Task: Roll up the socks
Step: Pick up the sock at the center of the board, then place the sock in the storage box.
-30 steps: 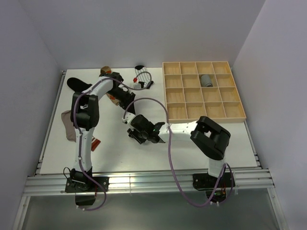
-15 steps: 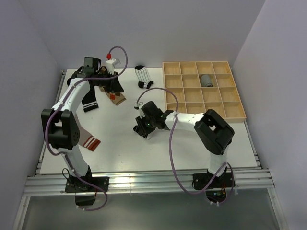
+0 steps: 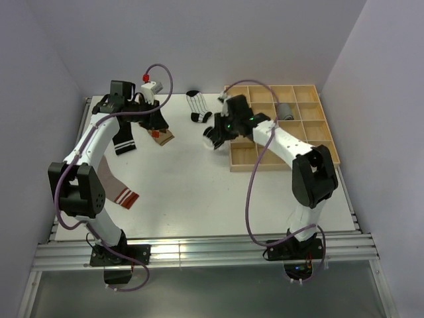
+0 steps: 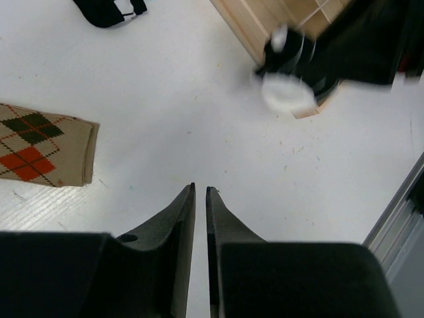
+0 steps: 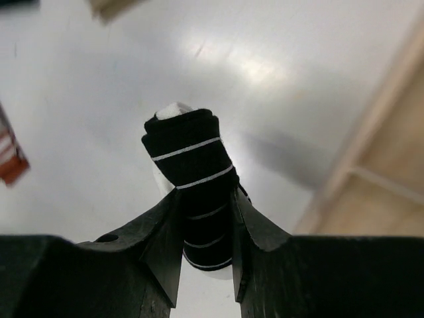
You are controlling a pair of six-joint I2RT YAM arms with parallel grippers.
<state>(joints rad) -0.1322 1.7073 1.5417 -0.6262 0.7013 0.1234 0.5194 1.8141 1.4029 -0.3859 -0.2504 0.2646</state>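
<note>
1. Right gripper [image 5: 205,193]. We find the jaws clamped on a rolled sock [image 5: 189,156]. The roll is a tight, soft black cylinder ringed with thin white lines, and white fabric shows at its far end. It stands out past the fingertips, above the smooth white table [image 3: 185,192]. In the overhead view the right gripper [image 3: 213,138] sits just beside the left edge of the wooden grid tray [image 3: 311,154]. The tray is pale bare wood divided into square compartments.

2. Left gripper [image 4: 200,189]. We see the two black tapered fingers drawn together to a thin slit, with nothing between them. The gripper hangs over bare table. The argyle sock [image 4: 40,142] lies flat off to one side, apart from the fingertips. It is a tan knit with orange and dark diamonds. In the overhead view the left gripper [image 3: 159,124] is at the back left of the table, close to that sock.

3. Other socks, overhead view.
- The banded sock [image 3: 123,140] is black with white bands and lies flat at the left rear.
- The striped sock [image 3: 196,106] lies near the back edge, between the two grippers.
- The taupe sock [image 3: 109,184] lies flat at the left, with red and white bands at its cuff.
- A grey roll [image 3: 285,110] sits in one tray compartment in the second row from the back.
</note>
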